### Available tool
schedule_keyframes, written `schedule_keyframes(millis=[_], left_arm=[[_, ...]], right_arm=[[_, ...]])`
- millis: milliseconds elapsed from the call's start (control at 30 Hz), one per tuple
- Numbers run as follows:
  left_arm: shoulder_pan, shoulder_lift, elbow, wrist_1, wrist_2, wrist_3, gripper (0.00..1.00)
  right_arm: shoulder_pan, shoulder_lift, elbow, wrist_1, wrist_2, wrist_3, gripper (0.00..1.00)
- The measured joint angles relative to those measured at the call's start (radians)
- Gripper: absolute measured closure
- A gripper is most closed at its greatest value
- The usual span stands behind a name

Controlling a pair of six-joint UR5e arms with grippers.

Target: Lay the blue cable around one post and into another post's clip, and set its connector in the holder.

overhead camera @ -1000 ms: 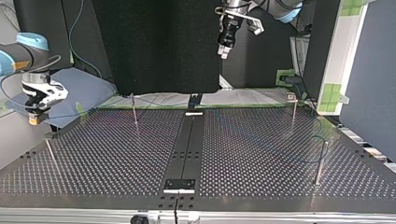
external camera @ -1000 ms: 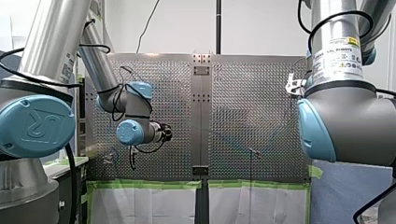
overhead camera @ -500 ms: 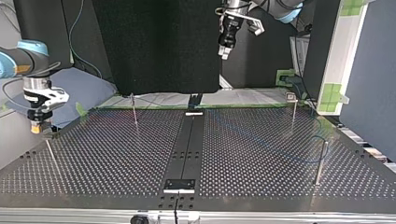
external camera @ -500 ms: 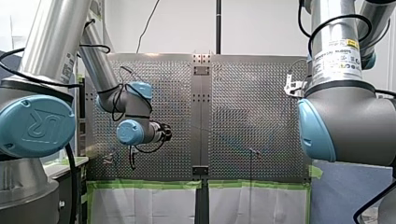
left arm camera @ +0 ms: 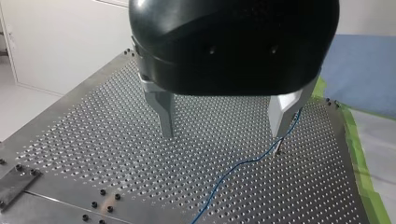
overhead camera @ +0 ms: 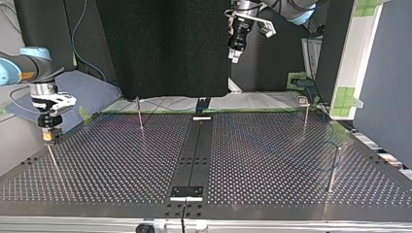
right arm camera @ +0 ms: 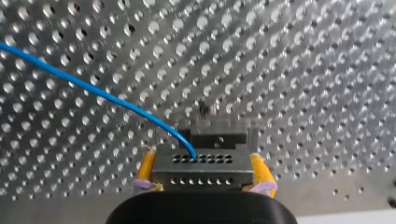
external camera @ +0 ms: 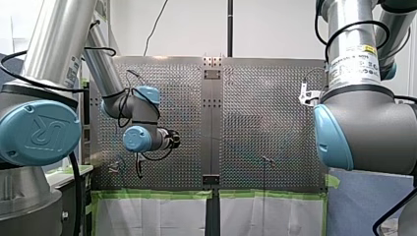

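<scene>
Though boxy, perforated metal connector (right arm camera: 203, 169).

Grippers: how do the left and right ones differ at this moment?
My left gripper, black with bare metal fingers, is open and empty; my right gripper, with yellow pads, is shut on the grey metal connector of the blue cable. In the top view my left gripper hangs high above the perforated metal table; my right is low, near its surface. Both point roughly downward.
</scene>
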Motion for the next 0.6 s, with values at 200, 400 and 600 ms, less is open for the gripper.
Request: schedule_keyframes(millis=[200,400,600], left_arm=[[0.008,0.0,0.0,0.001,0.001,0.0,0.0],[0.014,0.0,0.0,0.002,0.003,0.0,0.0],[0.017,0.0,0.0,0.003,0.003,0.001,0.0]], right_arm=[[0.0,0.002,-0.012,-0.002,-0.056,0.0,1.0],[-0.005,0.003,-0.019,0.009,-0.083,-0.005,1.0],[-0.011,0.003,-0.023,0.022,-0.081,-0.008,1.0]])
